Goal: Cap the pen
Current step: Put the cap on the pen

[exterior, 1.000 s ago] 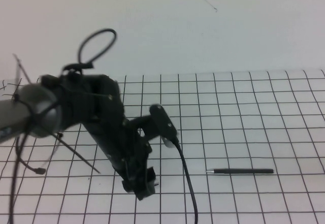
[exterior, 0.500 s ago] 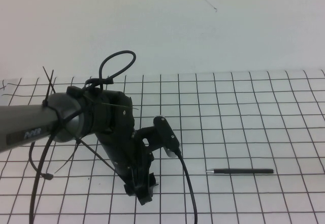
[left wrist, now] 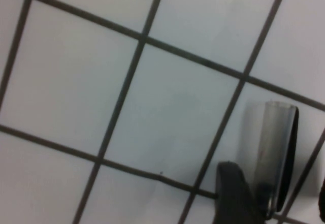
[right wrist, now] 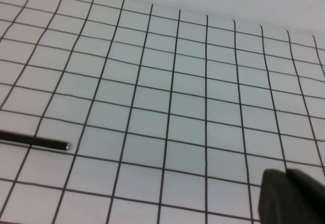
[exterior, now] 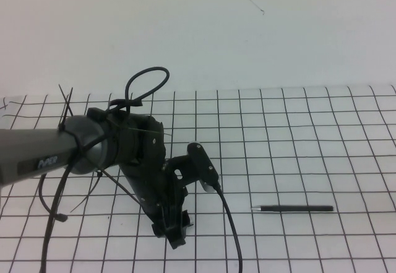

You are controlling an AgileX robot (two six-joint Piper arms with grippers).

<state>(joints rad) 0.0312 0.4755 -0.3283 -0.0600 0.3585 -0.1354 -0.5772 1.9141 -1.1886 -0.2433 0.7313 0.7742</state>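
Note:
The pen [exterior: 294, 208], slim and black with a silver tip pointing left, lies flat on the grid mat at the front right; its blunt end [right wrist: 33, 141] also shows in the right wrist view. A short grey translucent cap [left wrist: 269, 148] with a dark clip lies on the mat. My left gripper [exterior: 176, 228] is lowered onto the mat, left of the pen. It stands open [left wrist: 278, 203] astride the cap. One finger [left wrist: 233, 193] overlaps the cap's lower end; the other is apart at the picture's edge. My right gripper [right wrist: 292, 198] hovers shut and empty, outside the high view.
The white mat [exterior: 297, 137] with black grid lines covers the table up to a plain white wall. A black cable [exterior: 230, 223] trails from the left wrist toward the front edge. Loose cable ties [exterior: 55, 214] hang from the left arm.
The left arm has swung right and lowered a little toward the mat, settling over the cap. The pen has not moved.

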